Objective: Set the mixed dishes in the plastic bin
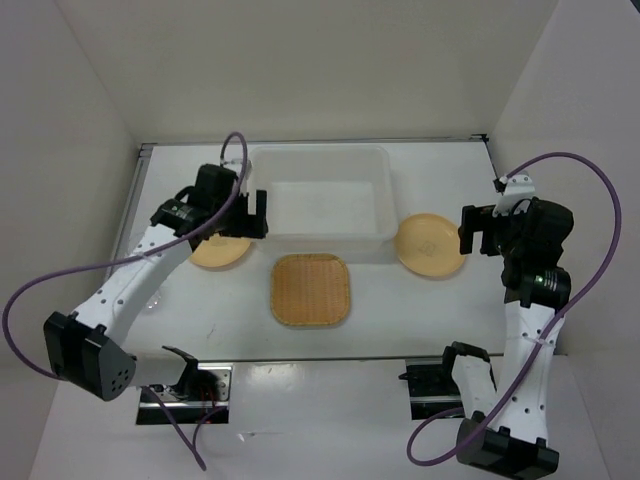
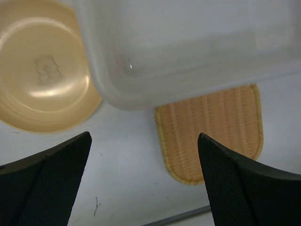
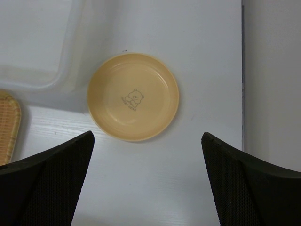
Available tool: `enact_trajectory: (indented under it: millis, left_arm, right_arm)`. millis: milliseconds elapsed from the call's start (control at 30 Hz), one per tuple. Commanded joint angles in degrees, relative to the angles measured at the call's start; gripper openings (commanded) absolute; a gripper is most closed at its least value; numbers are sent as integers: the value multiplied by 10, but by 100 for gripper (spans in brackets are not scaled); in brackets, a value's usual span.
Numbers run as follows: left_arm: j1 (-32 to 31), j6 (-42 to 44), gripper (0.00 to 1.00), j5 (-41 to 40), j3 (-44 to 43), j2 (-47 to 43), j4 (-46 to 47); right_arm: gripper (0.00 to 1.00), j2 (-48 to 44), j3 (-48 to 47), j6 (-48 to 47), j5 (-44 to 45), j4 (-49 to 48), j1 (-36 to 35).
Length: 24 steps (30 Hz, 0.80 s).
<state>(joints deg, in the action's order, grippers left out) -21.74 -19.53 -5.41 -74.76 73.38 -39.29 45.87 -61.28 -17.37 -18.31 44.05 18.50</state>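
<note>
The left gripper (image 2: 143, 188) stands wide open and holds nothing. Beyond its left finger (image 2: 47, 183) lies a round tan plate (image 2: 42, 80). A rounded corner of the plastic bin (image 2: 188, 47) sits ahead of the gap, and the woven square plate (image 2: 216, 132) shows past the right finger, partly hidden by that corner. The right gripper (image 3: 146, 188) is spread just as wide and is empty, with the second round plate (image 3: 133, 96) lying ahead of the gap between its fingers, just beside the bin. The wrist views resolve the small bear mark at each round plate's centre. Only the overhead view shows the whole bin, with a gripper at either end. The white table (image 1: 400, 320) carries a few dark specks and is enclosed by plain pale walls (image 1: 300, 70).
</note>
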Motion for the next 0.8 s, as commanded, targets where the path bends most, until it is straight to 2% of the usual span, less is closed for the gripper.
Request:
enact_trajectory:
  millis: [0,100,433,567,633,767]
  left_arm:
    - [-2,-38,100,99,56,-30,76]
    - [-2,-62,100,149,97,-30,104]
    - [-8,-141,100,215,297,-92,227]
    - [-13,-209,100,198,362,-126,280]
    - [-13,-215,100,165,381,-140,288]
    - [-13,-215,100,165,386,-129,288]
  right_arm:
    - [99,-23,2,14,9,-42,-3]
    - [99,-29,7,20,14,-47,-3]
    - [99,-54,12,20,25,-52,-3]
    - [99,-54,12,20,25,-52,-3]
    - [99,-54,12,20,25,-52,-3]
    - [99,-60,12,20,25,-57,-3]
